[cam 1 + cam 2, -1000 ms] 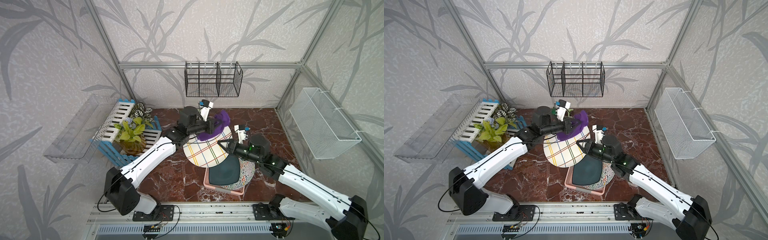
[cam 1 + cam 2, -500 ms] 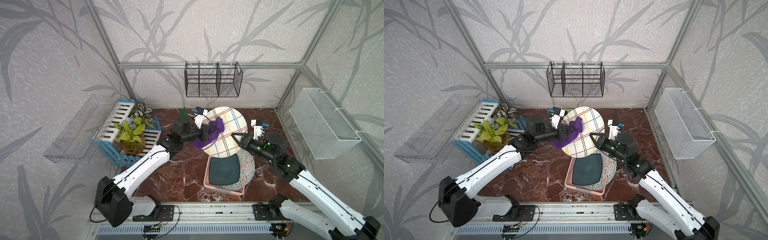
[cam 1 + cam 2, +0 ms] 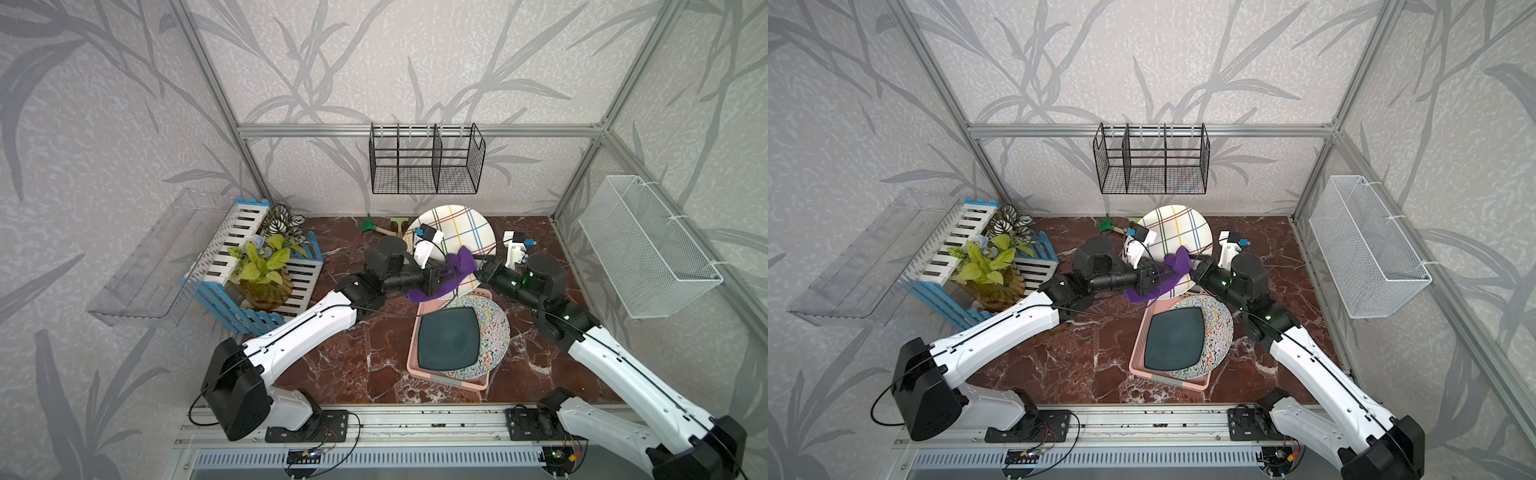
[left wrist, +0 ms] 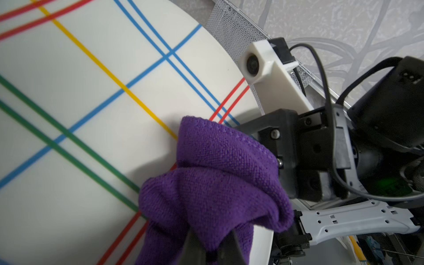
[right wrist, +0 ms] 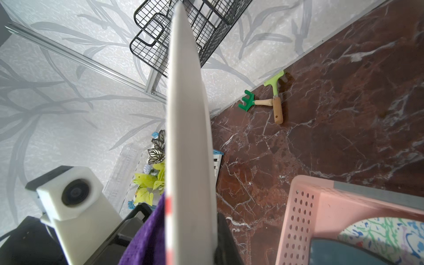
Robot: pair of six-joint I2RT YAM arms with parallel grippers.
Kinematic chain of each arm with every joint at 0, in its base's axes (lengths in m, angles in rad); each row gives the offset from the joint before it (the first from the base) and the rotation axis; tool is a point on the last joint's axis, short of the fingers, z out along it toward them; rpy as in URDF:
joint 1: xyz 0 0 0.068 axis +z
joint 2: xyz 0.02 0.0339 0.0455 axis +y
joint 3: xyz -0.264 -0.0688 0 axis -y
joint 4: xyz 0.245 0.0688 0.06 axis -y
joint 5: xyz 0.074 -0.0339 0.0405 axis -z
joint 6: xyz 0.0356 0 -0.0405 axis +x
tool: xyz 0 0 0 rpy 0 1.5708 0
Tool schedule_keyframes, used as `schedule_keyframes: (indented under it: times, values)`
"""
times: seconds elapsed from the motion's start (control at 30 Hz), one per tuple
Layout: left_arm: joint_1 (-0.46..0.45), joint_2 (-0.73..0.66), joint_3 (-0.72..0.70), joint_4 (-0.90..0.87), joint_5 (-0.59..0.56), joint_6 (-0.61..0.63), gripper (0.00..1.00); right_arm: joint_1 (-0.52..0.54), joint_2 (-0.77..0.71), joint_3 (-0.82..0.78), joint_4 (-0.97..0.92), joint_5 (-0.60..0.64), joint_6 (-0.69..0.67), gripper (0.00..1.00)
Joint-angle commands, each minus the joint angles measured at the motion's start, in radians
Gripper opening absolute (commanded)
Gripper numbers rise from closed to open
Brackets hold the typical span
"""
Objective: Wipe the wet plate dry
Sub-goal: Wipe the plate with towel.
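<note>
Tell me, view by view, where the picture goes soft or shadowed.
Left wrist view: the purple cloth blurs near the lens and throws a soft shadow on the striped plate. Right wrist view: the plate's edge is out of focus; the green rake behind is sharp. In both top views: even light, all sharp.

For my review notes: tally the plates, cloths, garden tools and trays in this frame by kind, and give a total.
Plates: 3 (plaid plate, speckled plate, dark teal square plate)
Cloths: 1 (purple cloth)
Garden tools: 2 (green rake, light-green hand tool)
Trays: 1 (pink tray)
Total: 7
</note>
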Motion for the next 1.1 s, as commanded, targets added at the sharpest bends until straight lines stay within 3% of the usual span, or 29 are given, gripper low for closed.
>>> schedule_keyframes:
  times: [0.0,0.1,0.17,0.27,0.37,0.47,0.63,0.8,0.93,1.03,1.07]
  values:
    - [0.065,0.026,-0.033,-0.285,-0.128,0.028,0.0,0.063,-0.036,0.081,0.414,-0.212,0.07,0.0]
    - [0.248,0.016,-0.024,-0.282,-0.127,-0.002,0.0,0.159,-0.088,0.04,0.323,-0.174,-0.011,0.0]
    - [0.281,0.023,0.025,-0.263,-0.133,0.02,0.0,0.22,-0.098,0.032,0.262,-0.174,-0.06,0.0]
    - [0.239,0.086,0.125,-0.245,-0.003,0.048,0.0,0.256,-0.073,0.035,0.241,-0.212,-0.076,0.0]
    - [0.099,0.133,0.179,-0.223,0.053,0.104,0.0,0.254,-0.07,0.035,0.28,-0.14,-0.084,0.0]
    - [0.03,0.14,0.154,-0.201,0.1,0.091,0.0,0.185,-0.087,0.078,0.233,-0.067,-0.099,0.0]
    - [0.079,0.014,-0.042,-0.087,0.085,0.017,0.0,0.025,-0.151,0.036,0.277,-0.018,0.025,0.0]
    - [0.043,-0.011,-0.091,-0.032,0.243,-0.012,0.0,0.01,-0.119,-0.046,0.463,0.001,0.168,0.0]
    - [0.023,0.01,-0.037,-0.054,0.203,-0.012,0.0,0.002,-0.074,0.023,0.448,-0.026,0.146,0.0]
    - [0.117,-0.012,-0.021,0.061,0.226,-0.149,0.0,-0.085,-0.093,0.046,0.452,-0.019,0.199,0.0]
    - [0.17,-0.028,-0.048,0.198,0.259,-0.291,0.0,-0.13,-0.105,0.048,0.46,-0.025,0.232,0.0]
